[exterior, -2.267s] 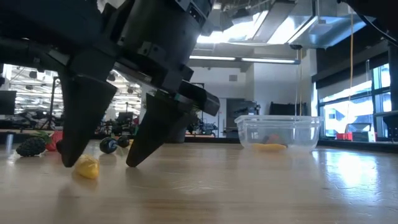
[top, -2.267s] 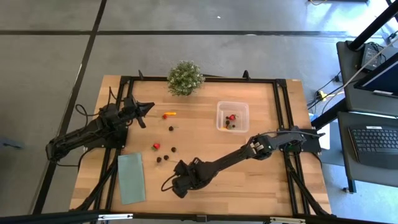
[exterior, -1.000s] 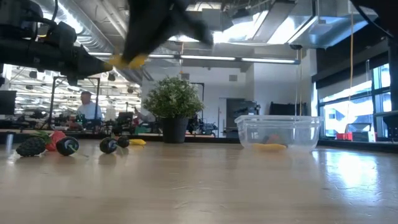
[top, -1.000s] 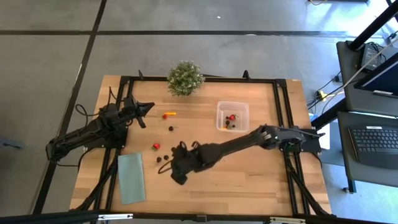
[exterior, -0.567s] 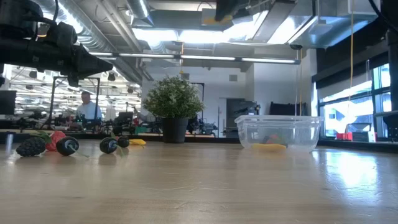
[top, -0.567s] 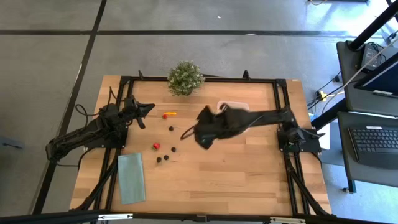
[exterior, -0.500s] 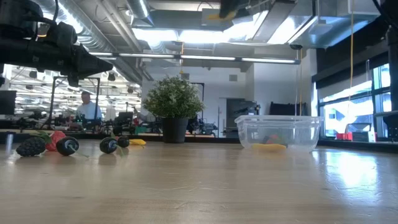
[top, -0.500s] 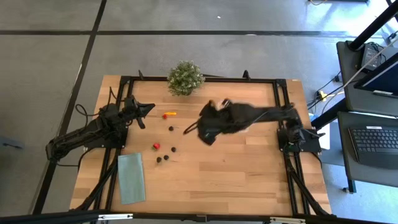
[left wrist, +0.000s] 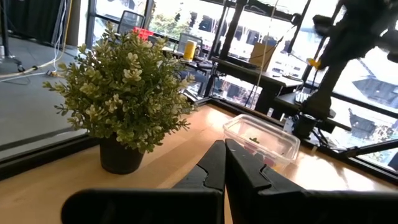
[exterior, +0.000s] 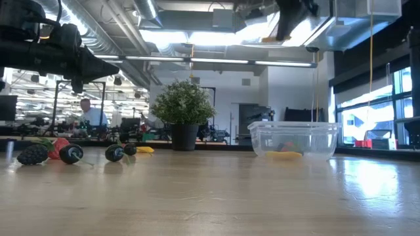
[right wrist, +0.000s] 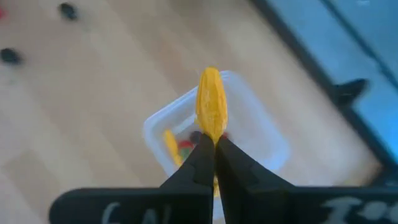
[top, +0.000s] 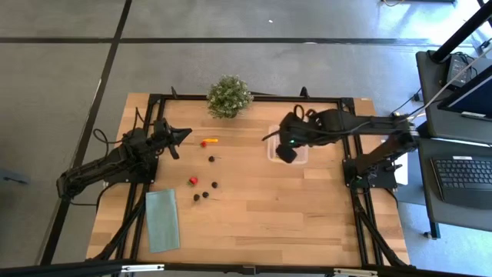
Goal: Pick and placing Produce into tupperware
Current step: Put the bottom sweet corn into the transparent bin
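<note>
Since the earlier frames the right arm has swung from the front of the table, where it closed on a yellow piece, across to the clear box. Now the right gripper (top: pixel 287 151) hangs above the box (top: pixel 300 134), its fingers pinched tight on the yellow piece (right wrist: pixel 211 105), which stands up between the fingertips directly over the box opening in the right wrist view. Inside the box lie a yellow-orange piece (right wrist: pixel 171 144) and a red piece (right wrist: pixel 186 147); the low view shows them through the clear wall (exterior: pixel 293 138).

On the table's left half the rest of the produce lies loose: an orange-and-red piece (top: pixel 207 142) near the left gripper, a dark ball (top: pixel 211 159), a red piece (top: pixel 193 180) and three more dark balls (top: pixel 204 195) toward the front. The left gripper (top: pixel 178 136) waits at the table's left rear, its fingers pressed together and holding nothing. A potted plant (top: pixel 229 96) stands at the rear edge, and a pale-green cloth (top: pixel 162 220) lies at the front left.
</note>
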You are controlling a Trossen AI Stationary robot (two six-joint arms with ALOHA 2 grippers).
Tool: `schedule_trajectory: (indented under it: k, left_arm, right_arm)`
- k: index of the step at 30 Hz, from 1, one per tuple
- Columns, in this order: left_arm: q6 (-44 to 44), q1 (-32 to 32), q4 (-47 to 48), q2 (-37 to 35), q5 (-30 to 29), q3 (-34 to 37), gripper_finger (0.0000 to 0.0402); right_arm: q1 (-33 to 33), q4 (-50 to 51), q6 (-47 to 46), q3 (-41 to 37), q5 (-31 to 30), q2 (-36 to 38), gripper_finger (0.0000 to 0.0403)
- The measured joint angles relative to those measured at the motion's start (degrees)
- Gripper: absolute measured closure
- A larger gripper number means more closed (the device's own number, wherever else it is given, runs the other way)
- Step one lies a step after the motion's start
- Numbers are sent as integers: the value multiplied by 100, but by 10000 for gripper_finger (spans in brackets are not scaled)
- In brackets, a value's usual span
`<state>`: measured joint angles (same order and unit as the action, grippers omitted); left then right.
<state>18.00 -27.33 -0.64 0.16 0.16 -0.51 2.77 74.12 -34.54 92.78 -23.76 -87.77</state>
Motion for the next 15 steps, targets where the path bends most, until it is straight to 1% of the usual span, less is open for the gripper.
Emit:
schedule_trajectory:
  k: [4,8,11,15]
  left_arm:
    - [7,0,0,0,9,0,401]
    - [7,0,0,-1,17,0,401]
    - [161,0,0,0,40,0,401]
    - [442,0,0,0,42,0,401]
  right_arm:
    - [-306,-1308,378,-1392,800,561,397]
    - [-769,-2353,686,-2581,1579,817,398]
    - [-1091,-2908,856,-3256,1794,869,398]
    - [-1448,-3417,1069,-3768,1801,879,397]
